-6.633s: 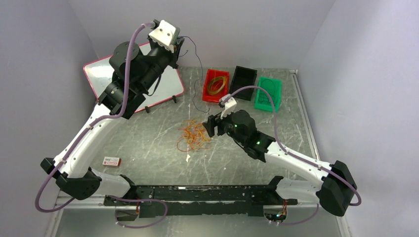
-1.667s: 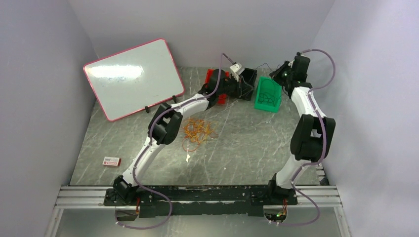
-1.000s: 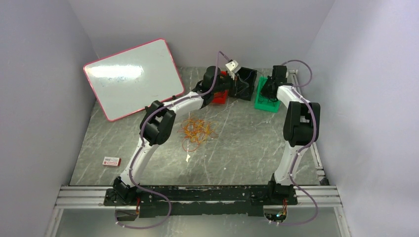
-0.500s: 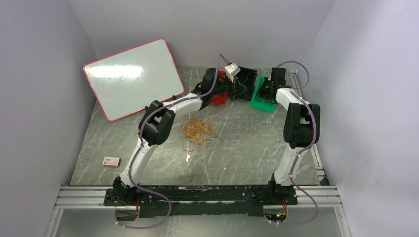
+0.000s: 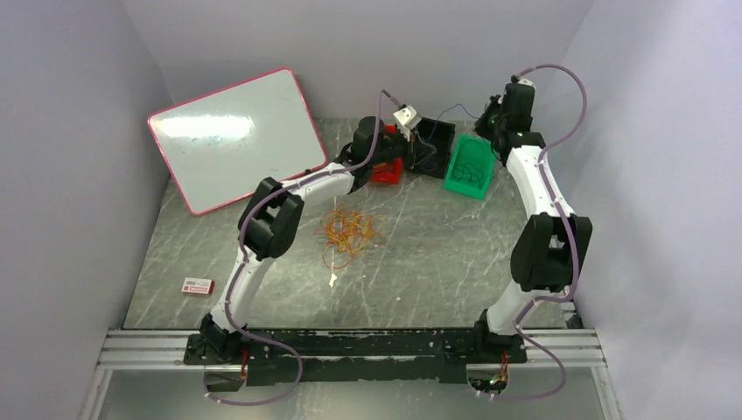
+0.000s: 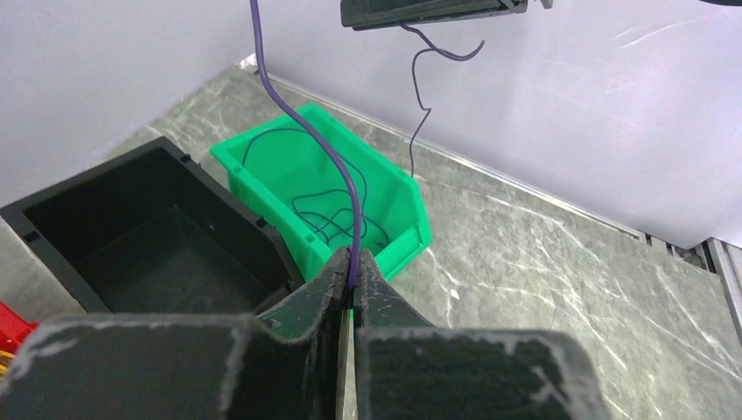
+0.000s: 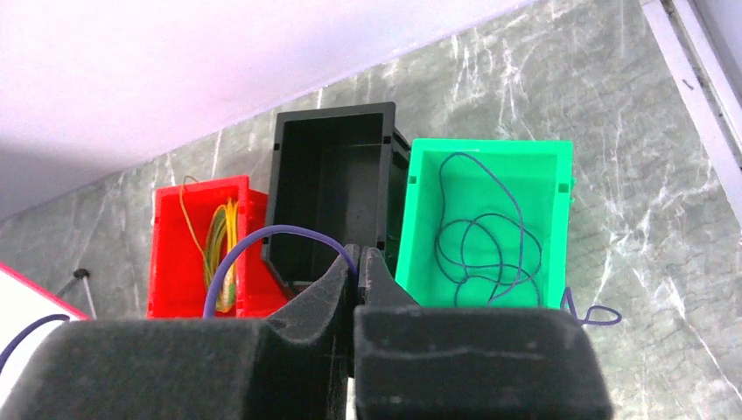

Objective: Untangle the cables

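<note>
**Purple cable point(image 6: 302, 122) raised above the green bin point(image 7: 479, 146)**

Our right gripper point(image 7: 359, 262) has just risen off the bin; it and the left gripper point(image 6: 352, 267) both pinch this strand. We judge one cable freed; the orange-yellow tangle point(image 5: 348, 234) waits on the table point(image 5: 437, 254)

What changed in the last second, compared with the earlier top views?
The right arm rose from low over the green bin up toward the back wall, the right fingers shut on the purple cable, lifting that end. The left fingers stayed shut on it beside the black bin. The tangle and whiteboard lie as before.
</note>
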Motion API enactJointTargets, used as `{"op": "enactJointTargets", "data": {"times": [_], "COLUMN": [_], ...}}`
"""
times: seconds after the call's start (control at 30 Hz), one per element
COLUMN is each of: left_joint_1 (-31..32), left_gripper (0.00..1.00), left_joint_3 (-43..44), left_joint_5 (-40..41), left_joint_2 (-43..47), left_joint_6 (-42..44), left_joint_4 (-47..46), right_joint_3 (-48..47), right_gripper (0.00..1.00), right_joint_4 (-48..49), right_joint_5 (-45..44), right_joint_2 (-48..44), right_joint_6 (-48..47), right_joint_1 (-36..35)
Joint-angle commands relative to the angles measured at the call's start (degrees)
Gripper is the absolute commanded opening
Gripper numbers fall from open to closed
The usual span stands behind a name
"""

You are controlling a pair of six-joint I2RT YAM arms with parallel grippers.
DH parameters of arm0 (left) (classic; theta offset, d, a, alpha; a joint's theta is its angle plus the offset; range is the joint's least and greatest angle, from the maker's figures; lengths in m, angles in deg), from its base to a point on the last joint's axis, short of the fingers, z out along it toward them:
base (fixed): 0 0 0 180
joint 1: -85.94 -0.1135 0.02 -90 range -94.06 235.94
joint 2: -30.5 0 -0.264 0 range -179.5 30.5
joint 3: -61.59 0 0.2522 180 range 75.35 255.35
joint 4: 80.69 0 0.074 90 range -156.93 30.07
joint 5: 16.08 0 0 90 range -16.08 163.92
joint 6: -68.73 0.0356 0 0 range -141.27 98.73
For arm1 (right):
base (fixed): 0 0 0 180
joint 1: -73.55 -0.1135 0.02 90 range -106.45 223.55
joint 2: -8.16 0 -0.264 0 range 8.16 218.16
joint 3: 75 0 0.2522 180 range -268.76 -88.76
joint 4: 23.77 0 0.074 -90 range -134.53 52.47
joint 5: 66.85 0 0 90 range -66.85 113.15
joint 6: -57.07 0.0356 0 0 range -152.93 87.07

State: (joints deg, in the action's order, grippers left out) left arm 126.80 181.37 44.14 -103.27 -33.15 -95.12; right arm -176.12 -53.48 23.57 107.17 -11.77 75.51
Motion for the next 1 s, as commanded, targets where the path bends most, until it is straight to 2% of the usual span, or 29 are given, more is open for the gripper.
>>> {"op": "enactJointTargets", "data": {"times": [0.0, 0.17, 0.27, 0.57, 0.67, 0.83, 0.97], "left_joint_1": [-0.42, -0.57, -0.76, -0.8, -0.87, -0.82, -0.79], "left_gripper": [0.07, 0.07, 0.07, 0.07, 0.07, 0.07, 0.07], "left_joint_3": [-0.38, -1.4, -1.83, 0.91, 0.54, -0.18, -0.36], "left_joint_5": [0.4, 0.77, 0.69, -1.34, -1.6, -1.6, -1.19], "left_joint_2": [3.11, 3.8, 4.0, 2.55, 2.39, 2.71, 2.87], "left_joint_6": [0.05, 0.42, 0.06, -0.44, -0.83, -0.95, -0.66], "left_joint_4": [-3.4, -3.8, -4.29, -3.29, -3.6, -3.81, -3.57], "right_joint_3": [-0.37, -0.09, 0.29, -2.78, -2.08, -0.45, -0.74], "right_gripper": [0.0, 0.0, 0.0, 0.0, 0.0, 0.0, 0.0], "right_joint_4": [0.38, 3.66, 5.26, 3.14, 3.56, 6.24, 7.71], "right_joint_5": [2.26, 5.88, 3.52, -20.01, -24.54, -25.04, -17.72], "right_joint_2": [-0.97, -1.65, -4.06, -11.71, -12.75, -14.49, -13.34], "right_joint_6": [0.53, 1.08, 1.33, -2.26, -4.07, -4.62, -4.34], "right_joint_1": [0.02, 0.0, -0.01, -1.73, -2.2, -2.65, -2.57]}}
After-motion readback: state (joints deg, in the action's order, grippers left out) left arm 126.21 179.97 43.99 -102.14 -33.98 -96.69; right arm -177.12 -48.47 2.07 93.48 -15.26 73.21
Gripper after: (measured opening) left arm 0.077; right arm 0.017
